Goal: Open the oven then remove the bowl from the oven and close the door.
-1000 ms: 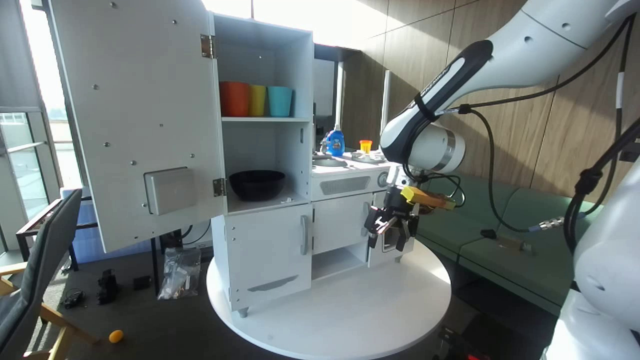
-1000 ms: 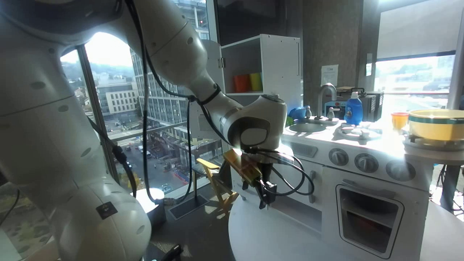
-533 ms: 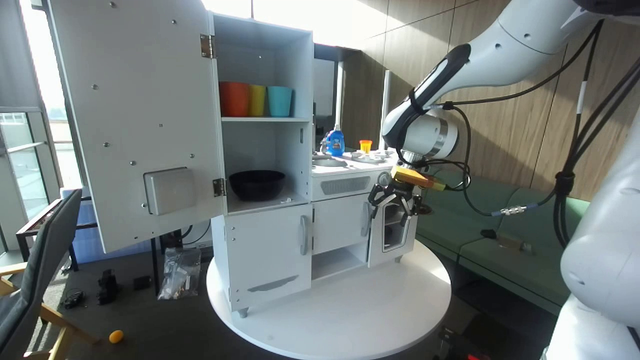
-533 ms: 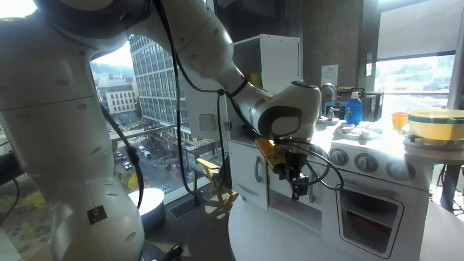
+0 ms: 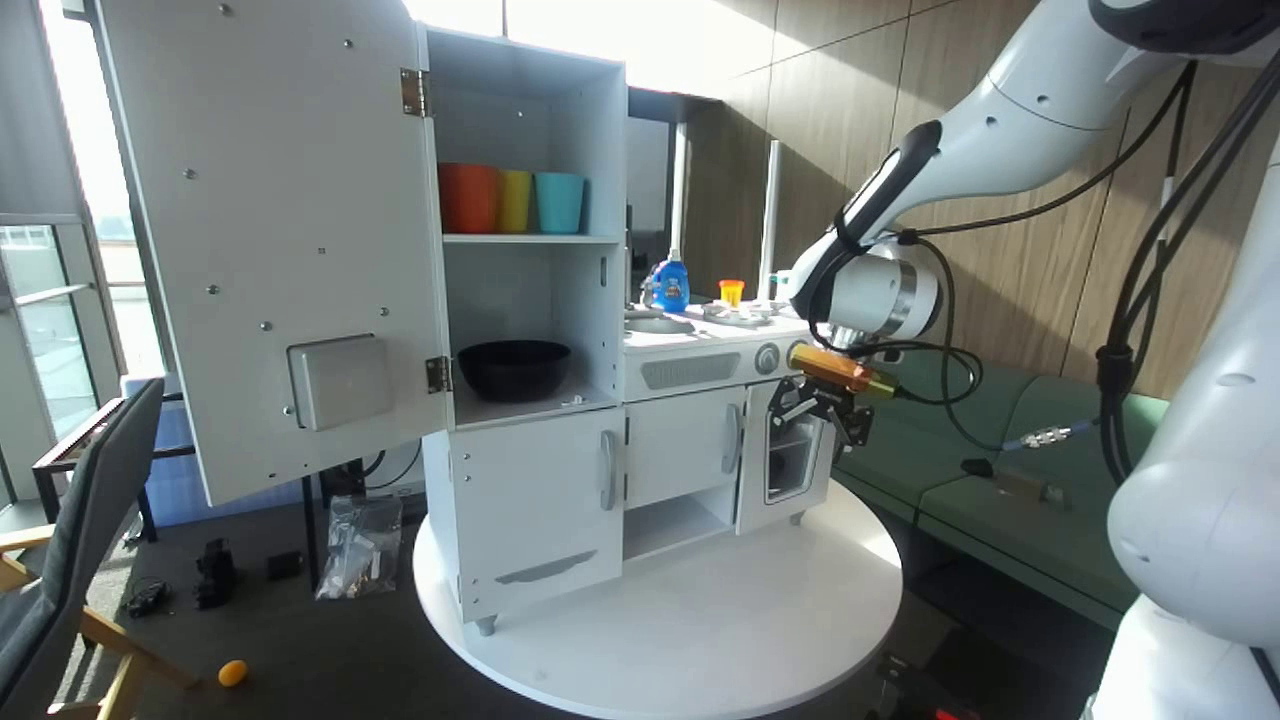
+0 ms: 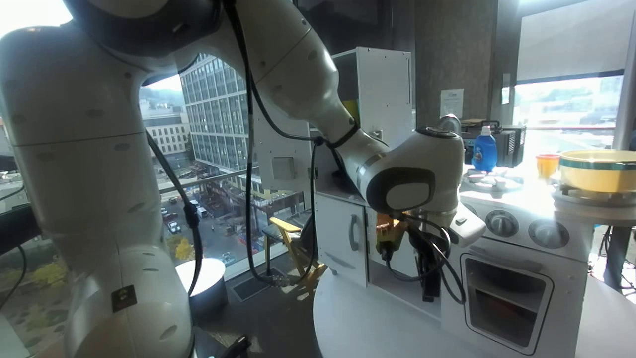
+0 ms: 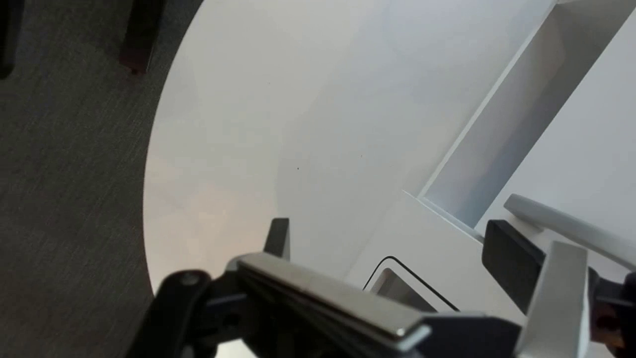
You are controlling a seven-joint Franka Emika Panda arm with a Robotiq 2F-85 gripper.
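The oven [image 6: 525, 227] is the knobbed section of the white toy kitchen. Its door [image 6: 507, 298], a white frame around a dark window, is shut; it also shows in an exterior view [image 5: 790, 465] and partly in the wrist view [image 7: 405, 293]. Through the window a dark shape shows inside; I cannot tell whether it is the bowl, which is not clearly visible. Another dish is clearly visible on a shelf of the tall cabinet. My gripper [image 5: 818, 412] is open and empty, in front of the oven's upper part and apart from it. In the wrist view its fingers [image 7: 392, 248] stand wide apart, facing the oven front.
A cupboard handle [image 5: 732, 440] is close beside the gripper. The tall cabinet door [image 5: 250, 250] stands open, with a black dish [image 5: 515, 372] on a shelf. A yellow pot [image 6: 598, 174] and a blue bottle [image 6: 485, 153] stand on top. The kitchen stands on a round white table [image 5: 660, 650].
My gripper has moved across toward the oven, and the wrist has turned. It has stayed open. The oven door and other objects have not moved.
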